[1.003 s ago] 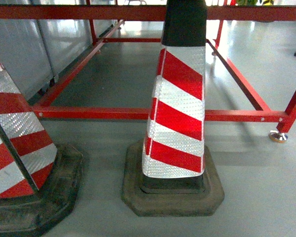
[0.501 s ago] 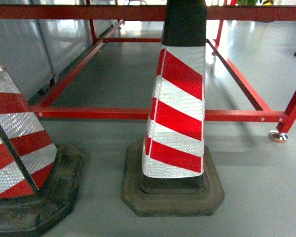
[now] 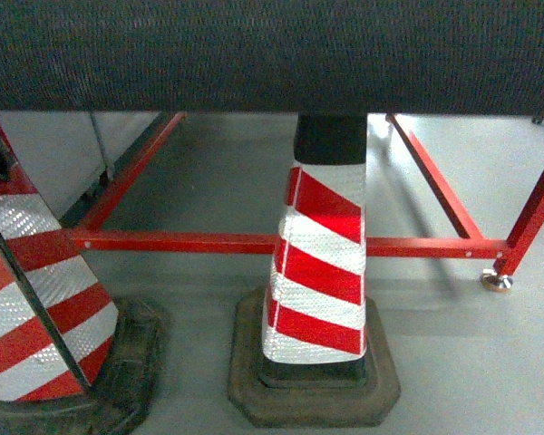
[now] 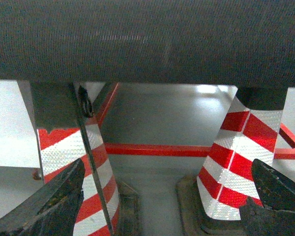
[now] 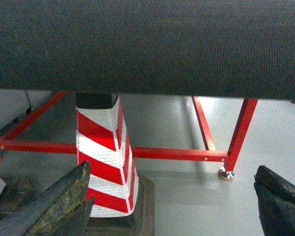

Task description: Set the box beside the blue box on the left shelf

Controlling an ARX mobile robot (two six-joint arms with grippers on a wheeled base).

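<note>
The box, the blue box and the left shelf are out of view in every frame. A dark, finely textured band (image 3: 272, 54) covers the top of all three views, and I cannot tell what it is. In the left wrist view my left gripper (image 4: 167, 169) is open, its dark fingers (image 4: 54, 201) wide apart at the bottom corners with only floor and cones between them. My right gripper (image 5: 173, 169) is also open, its fingers (image 5: 59, 201) spread wide and holding nothing. Neither gripper shows in the head view.
A red-and-white striped traffic cone (image 3: 317, 263) on a black base stands directly ahead, with a second cone (image 3: 36, 299) at the left. Behind them runs a low red metal frame (image 3: 190, 242) with a foot (image 3: 497, 283) at the right. Grey panels (image 3: 45, 145) stand at the left.
A dark textured band now covers the top of the head view. The cones and red frame sit lower in the picture than before.
</note>
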